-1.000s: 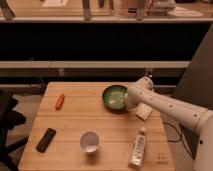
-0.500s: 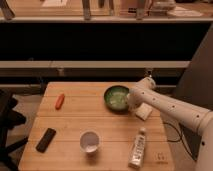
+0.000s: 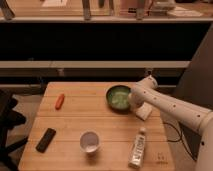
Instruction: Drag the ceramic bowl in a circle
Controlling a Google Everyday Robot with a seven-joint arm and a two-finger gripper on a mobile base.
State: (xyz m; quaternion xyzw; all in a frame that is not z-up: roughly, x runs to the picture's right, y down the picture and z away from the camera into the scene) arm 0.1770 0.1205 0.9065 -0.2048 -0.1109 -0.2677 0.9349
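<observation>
The ceramic bowl (image 3: 117,97) is round and shallow, dark green outside and pale glossy green inside. It sits on the wooden table (image 3: 75,120) at the far right-centre. My white arm reaches in from the right, and the gripper (image 3: 132,100) is at the bowl's right rim, hidden behind the wrist. A smaller white cup (image 3: 90,141) stands near the front centre.
An orange carrot-like object (image 3: 59,101) lies at the far left. A black flat device (image 3: 46,139) lies at the front left. A white bottle (image 3: 138,147) lies at the front right. A white flat object (image 3: 144,111) lies under the arm. A dark chair (image 3: 7,125) is to the left.
The bowl and the arm's wrist have shifted slightly to the right along the far side of the table. The other objects have not moved.
</observation>
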